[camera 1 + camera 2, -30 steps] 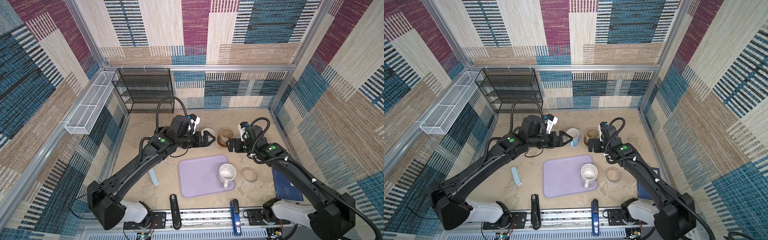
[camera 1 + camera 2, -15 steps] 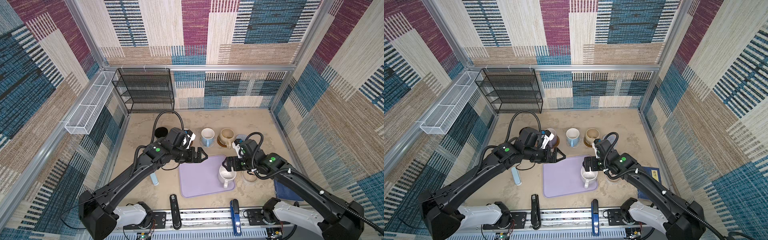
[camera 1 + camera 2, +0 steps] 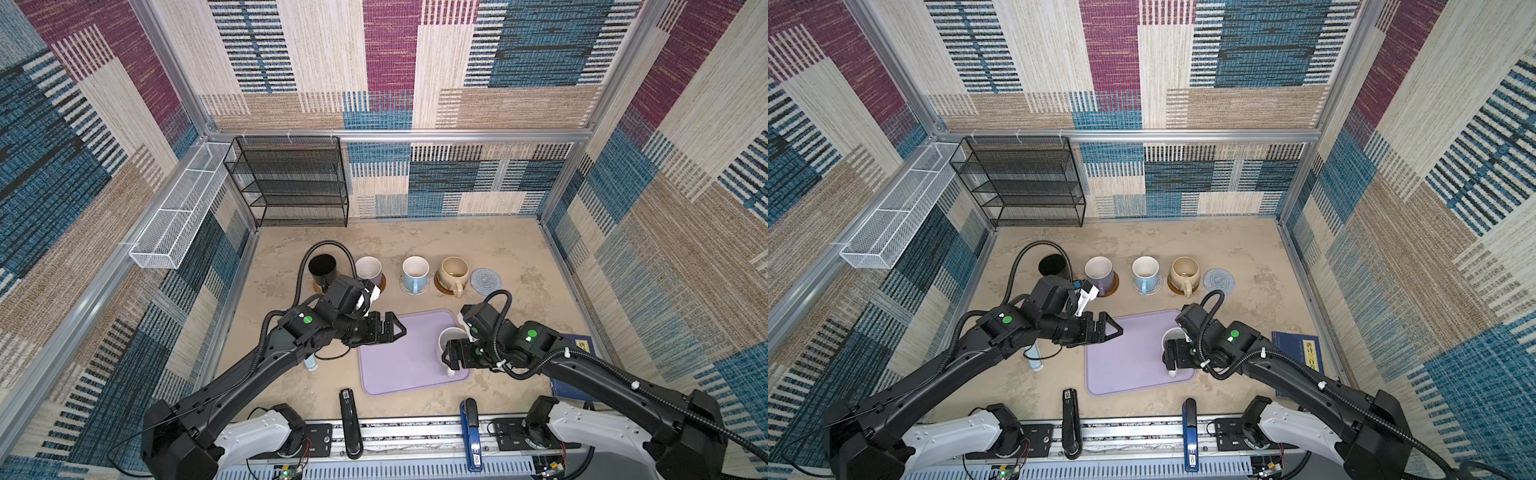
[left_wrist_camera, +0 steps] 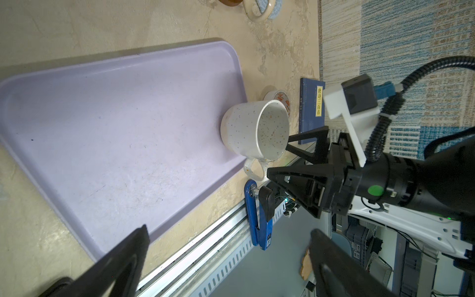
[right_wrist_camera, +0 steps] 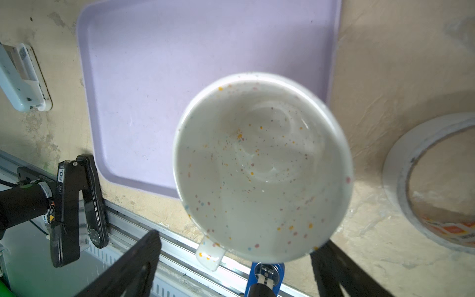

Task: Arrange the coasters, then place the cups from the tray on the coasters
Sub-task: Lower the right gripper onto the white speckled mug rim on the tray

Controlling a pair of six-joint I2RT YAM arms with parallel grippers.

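Now that the right hand [image 3: 444, 356] has swung from the back row down to the speckled white mug [image 3: 453, 336], last on the tray [image 3: 399, 365], 1 pickup remains: jaws wide, no grip yet. Left hand [image 3: 397, 329] wide, empty. Blue-grey coaster [image 3: 485, 280] free.

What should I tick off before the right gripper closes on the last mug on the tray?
1. Speckled mug upright on the tray: ok.
2. Right gripper open, one finger on each side of the mug: ok.
3. Mug handle out of the fingers' way: cannot tell; it lies between them, close to one.
4. Blue-grey coaster bare, at the right end of the row: ok.
5. Left gripper open and apart from the mug: ok.
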